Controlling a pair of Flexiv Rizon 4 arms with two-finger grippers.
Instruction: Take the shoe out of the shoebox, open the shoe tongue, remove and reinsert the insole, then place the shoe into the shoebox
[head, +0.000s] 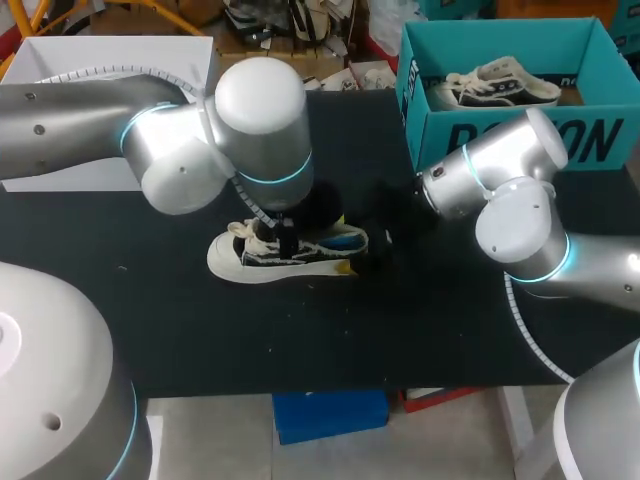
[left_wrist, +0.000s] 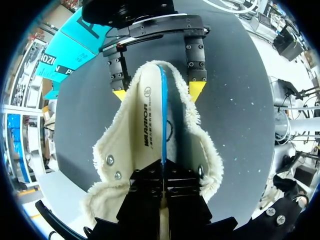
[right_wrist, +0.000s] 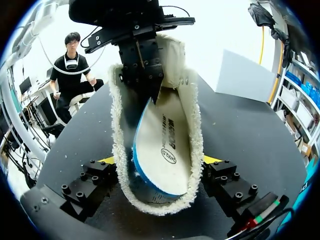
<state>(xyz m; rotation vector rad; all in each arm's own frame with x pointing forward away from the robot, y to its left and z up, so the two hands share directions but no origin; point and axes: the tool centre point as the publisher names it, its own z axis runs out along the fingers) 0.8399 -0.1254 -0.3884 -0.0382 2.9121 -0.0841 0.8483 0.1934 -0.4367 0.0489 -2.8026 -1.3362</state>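
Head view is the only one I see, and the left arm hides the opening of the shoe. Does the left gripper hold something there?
Observer: Yes. In the left wrist view the left gripper is shut on the insole, which is white on top with a blue edge.
Operator: Is it already out?
Observer: No. The right wrist view shows it tilted on its edge inside the fleece-lined opening of the shoe.
Operator: And the other gripper?
Observer: The right gripper holds the shoe: its yellow tips press the heel from both sides.
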